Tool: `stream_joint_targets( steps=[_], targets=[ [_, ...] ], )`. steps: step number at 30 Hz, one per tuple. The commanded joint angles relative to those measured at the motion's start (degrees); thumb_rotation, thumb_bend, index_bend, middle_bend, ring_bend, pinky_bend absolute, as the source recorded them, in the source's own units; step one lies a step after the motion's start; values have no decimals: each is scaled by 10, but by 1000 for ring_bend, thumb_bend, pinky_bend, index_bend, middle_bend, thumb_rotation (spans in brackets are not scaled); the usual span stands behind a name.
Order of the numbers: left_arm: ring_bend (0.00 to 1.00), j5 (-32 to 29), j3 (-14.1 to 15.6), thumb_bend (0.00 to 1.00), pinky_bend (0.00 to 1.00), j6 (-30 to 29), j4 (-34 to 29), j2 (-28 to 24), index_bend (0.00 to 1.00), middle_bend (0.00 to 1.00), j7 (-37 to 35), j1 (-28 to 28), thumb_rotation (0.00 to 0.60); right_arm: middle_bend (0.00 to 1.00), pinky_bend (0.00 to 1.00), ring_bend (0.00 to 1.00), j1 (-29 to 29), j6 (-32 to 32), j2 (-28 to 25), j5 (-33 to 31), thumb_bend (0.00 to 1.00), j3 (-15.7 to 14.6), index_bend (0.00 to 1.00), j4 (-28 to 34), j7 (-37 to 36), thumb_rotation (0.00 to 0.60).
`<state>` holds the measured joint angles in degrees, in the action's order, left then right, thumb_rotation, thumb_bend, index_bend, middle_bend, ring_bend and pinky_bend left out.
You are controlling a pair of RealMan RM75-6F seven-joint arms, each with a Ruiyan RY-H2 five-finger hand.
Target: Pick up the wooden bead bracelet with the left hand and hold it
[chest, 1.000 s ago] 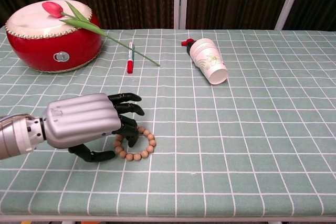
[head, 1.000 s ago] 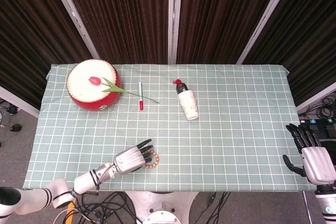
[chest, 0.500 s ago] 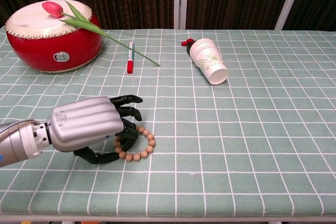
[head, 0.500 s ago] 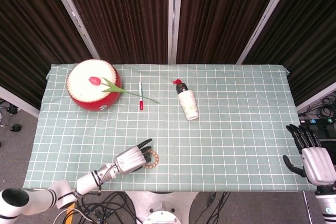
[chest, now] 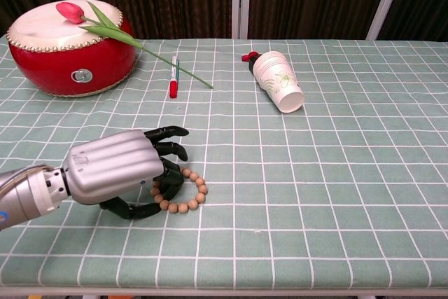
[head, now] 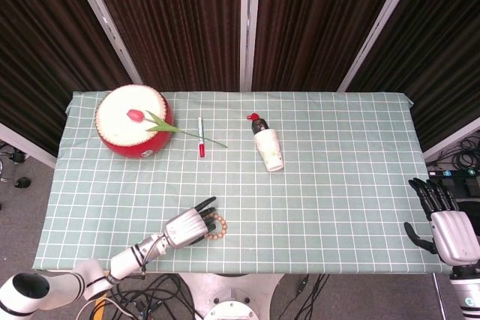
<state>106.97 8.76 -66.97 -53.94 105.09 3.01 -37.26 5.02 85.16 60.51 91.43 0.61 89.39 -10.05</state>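
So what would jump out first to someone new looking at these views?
Probably the left hand near the front edge of the table, its dark fingers curled over a bracelet that lies flat on the cloth. Next, the red drum at the far left with a tulip across its top. The right hand hangs off the table's right edge.

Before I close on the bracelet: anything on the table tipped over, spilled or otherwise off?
The stack of paper cups lies tipped on its side mid-table, base toward the camera; nothing spilled. A tulip rests across the red drum, stem overhanging. The bracelet lies flat under the left robot hand.
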Motion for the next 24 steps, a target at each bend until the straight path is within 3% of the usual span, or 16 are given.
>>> stream_joint_targets(
  steps=[1,4,10,14,18,24],
  targets=[
    [228,-5,-1,378,62,1,2,1,529,516,1,0,600,77,0,0,0,1,0,0,265,0,0,0,0,600],
    [271,-16,-5,450,73,-2,0,1,550,560,-11,4,600,78,0,0,-1,3,0,1,261,1,0,0,-1,600],
    [295,-53,-17,464,83,-18,-33,-14,579,593,-112,17,600,81,0,0,-4,10,-1,4,239,1,0,-1,-3,600],
    [295,-89,-30,464,88,-25,-74,-36,588,602,-237,26,600,83,0,0,-6,17,-2,6,234,2,0,-1,-5,600],
    [295,-143,-53,462,96,-13,-140,-72,590,608,-410,34,600,86,0,0,-9,23,-3,8,234,2,0,0,-5,600],
    [295,-229,-82,458,107,63,-264,-145,582,606,-647,33,600,87,0,0,-10,28,-5,13,233,3,0,3,-5,600]
  ],
)
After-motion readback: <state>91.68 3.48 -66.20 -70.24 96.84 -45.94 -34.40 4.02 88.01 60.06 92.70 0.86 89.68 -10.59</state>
